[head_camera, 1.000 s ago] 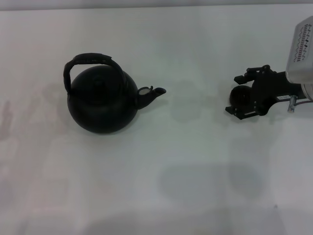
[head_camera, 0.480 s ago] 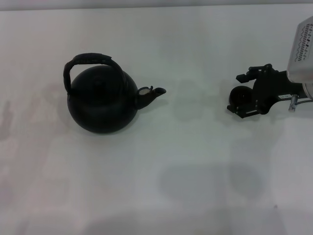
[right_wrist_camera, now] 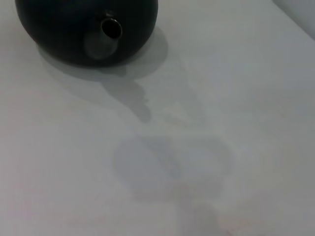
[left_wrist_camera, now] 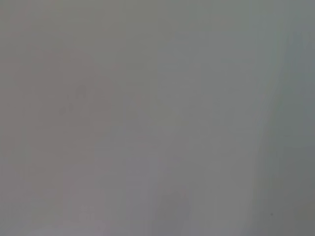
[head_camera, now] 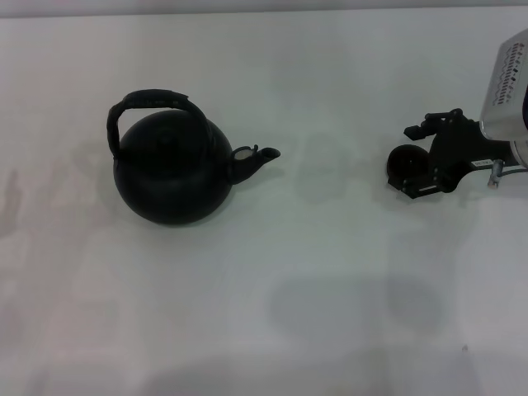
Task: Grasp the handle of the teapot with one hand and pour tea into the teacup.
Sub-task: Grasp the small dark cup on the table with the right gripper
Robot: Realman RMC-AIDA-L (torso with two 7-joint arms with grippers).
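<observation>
The teapot (head_camera: 172,169) stands upright on the white table (head_camera: 330,280), on the robot's left side of the head view. Its handle (head_camera: 147,106) arches over the lid, and its long line runs roughly across the view, in the same line as the spout (head_camera: 254,161), which points toward the robot's right. Nothing touches the handle.

The teacup (head_camera: 404,163) is well apart from the teapot, far on the right side. The right gripper (head_camera: 425,158) is at the cup: its black jaws stand on both sides of the small round body. They are still open around the teacup, and the cup rests on the table.

The left arm does not show in the head view, and its wrist camera gives only a plain grey surface.

In the right wrist view the teapot (right_wrist_camera: 86,29) appears with the spout opening turned toward the camera, so the right arm looks along the spout line.

I judge that the pouring has not started. The teapot lies to the left of the right gripper, so the left arm should be nearer to the handle, and it would best come from above, across the arch.
</observation>
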